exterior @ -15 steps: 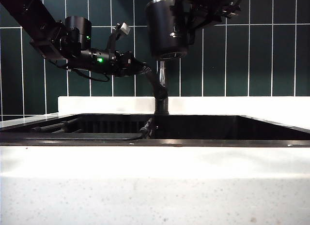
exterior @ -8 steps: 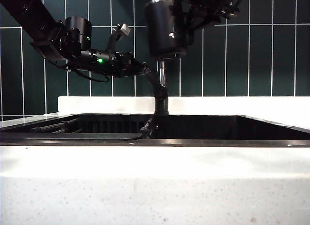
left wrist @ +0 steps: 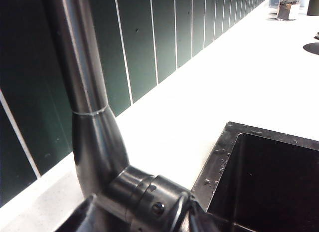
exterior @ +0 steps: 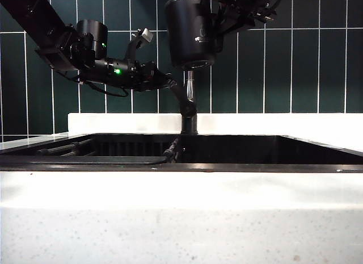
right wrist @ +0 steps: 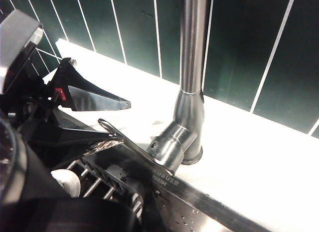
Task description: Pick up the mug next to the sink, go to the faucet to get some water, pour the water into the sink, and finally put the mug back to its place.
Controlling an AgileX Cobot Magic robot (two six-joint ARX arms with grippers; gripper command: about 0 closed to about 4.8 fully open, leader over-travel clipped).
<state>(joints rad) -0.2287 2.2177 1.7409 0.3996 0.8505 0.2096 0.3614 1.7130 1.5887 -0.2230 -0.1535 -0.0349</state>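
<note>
Green glossy tiles back the speckled white bench and black sink, where the half-open left claw flanks the steel faucet lever, the shut right claw holding the matte black mug above.

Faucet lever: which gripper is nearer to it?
Left. The left gripper is open at the faucet lever. The right gripper holds the mug high above the sink.
</note>
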